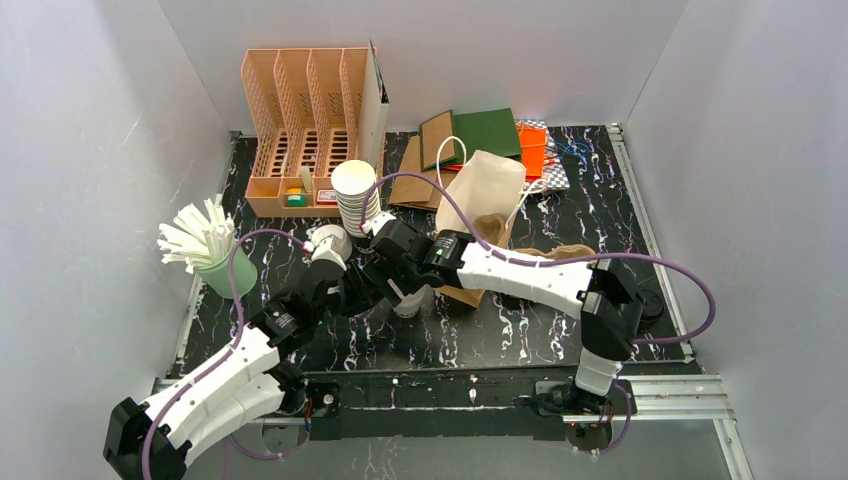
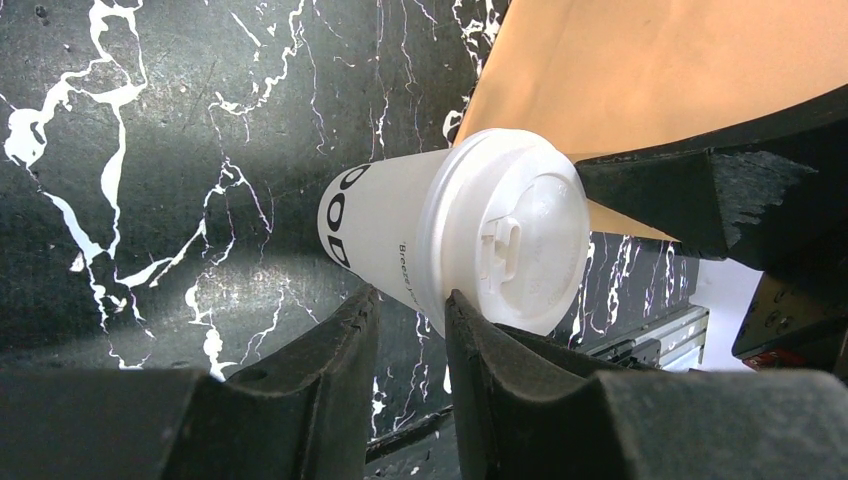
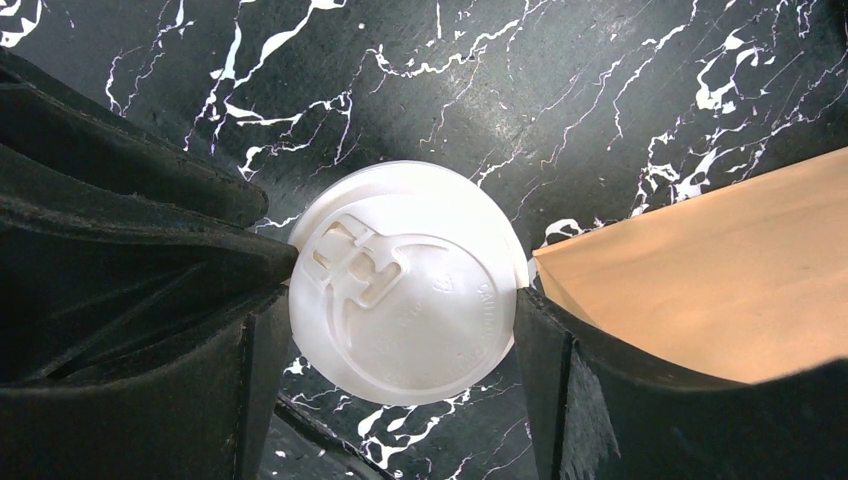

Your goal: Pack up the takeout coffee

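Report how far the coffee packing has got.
Done: nothing visibly packed. In hand: the right gripper has its jaws against the white-lidded paper cup; the left gripper is at its rim. Remaining: bag it in the brown paper bag, then the second lidded cup.

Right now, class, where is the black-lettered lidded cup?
Near the middle of the table: the right wrist view shows the lidded cup between the fingers of the right gripper, beside the brown paper bag.

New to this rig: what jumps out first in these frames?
Both arms converge mid-table on one white-lidded cup: the right gripper clasps its lid from both sides, and the left gripper has its rim between the fingers. A brown paper bag lies right beside the cup. Behind, a tall stack of lidless cups stands before a peach organizer.
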{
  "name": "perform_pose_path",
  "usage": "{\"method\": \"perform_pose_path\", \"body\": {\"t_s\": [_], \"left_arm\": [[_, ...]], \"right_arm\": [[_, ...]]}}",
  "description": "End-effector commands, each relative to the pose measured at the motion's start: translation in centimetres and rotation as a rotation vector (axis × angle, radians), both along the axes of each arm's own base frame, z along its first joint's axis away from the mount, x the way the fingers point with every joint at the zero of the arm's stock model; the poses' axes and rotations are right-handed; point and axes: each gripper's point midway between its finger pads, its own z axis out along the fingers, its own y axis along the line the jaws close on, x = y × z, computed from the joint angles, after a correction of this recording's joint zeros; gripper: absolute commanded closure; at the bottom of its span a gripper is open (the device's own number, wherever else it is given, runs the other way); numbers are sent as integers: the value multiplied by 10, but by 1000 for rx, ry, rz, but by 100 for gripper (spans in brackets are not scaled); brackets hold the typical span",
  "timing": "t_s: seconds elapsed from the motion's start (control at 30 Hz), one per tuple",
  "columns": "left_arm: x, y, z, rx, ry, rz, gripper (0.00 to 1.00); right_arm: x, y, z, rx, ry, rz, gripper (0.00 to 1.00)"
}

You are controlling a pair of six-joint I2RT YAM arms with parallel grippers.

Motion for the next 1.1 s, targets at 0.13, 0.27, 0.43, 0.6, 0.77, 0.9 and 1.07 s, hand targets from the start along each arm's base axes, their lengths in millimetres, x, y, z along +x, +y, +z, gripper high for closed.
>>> {"method": "perform_pose_path", "body": {"t_s": [0.13, 0.27, 0.43, 0.6, 0.77, 0.9, 1.07], "left_arm": [[-16, 26, -48, 129, 117, 24, 72], [-14, 28, -39, 132, 96, 27, 71], [-6, 34, -8, 168, 40, 28, 65], [0, 43, 16, 211, 1, 39, 63], [6, 45, 22, 223, -3, 38, 63], [12, 38, 20, 189, 1, 22, 63], [17, 25, 22, 133, -10, -18, 62]], "right_arm": [[-23, -2, -16, -74, 99, 98, 27], [-26, -2, -17, -81, 111, 106, 28], [-24, 3, -6, -38, 94, 110, 27], [-23, 5, -2, -26, 83, 115, 27], [-24, 4, -1, -24, 87, 127, 27], [-25, 7, 3, 3, 76, 139, 26], [-25, 7, 5, 12, 73, 144, 26]]}}
